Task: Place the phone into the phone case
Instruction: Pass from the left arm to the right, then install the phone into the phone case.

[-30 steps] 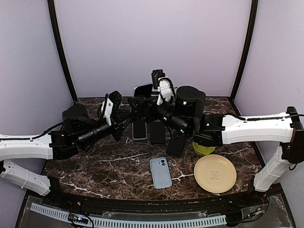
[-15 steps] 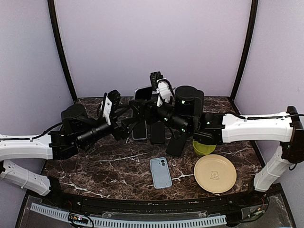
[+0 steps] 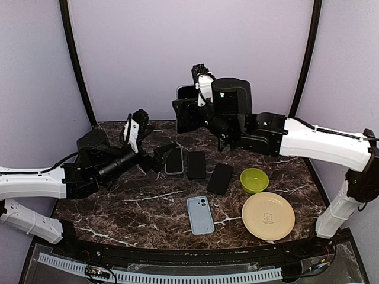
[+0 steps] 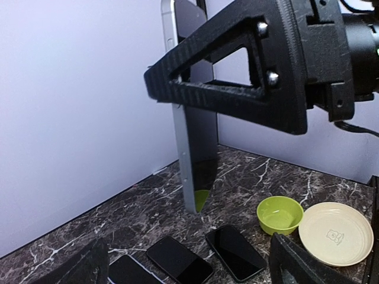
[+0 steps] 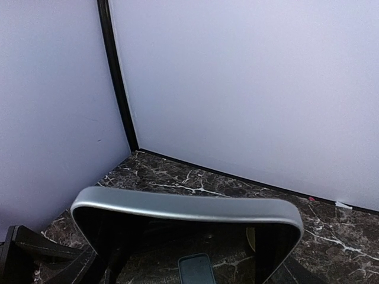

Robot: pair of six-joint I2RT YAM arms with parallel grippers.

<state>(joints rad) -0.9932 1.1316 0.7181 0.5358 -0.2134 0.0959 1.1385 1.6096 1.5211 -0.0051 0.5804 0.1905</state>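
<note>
The phone (image 4: 192, 148) is a stiff, slick glass slab with a silver rim (light, but likely to crack if dropped), best pinched across its long edges. It hangs upright, high over the table (image 3: 118, 207), clamped in my right pincer (image 3: 186, 113). The blue case (image 3: 200, 215) lies well below. My left pincer (image 3: 160, 155) gapes wide, empty, beside the spare phones (image 3: 174, 161).

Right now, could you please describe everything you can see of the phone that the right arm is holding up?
The phone is a slim slab with a silver, metal-looking rim and a glossy dark face. It hangs upright, clear of the marble table, clamped between the fingers of the right end effector. Nothing else touches it.
</note>
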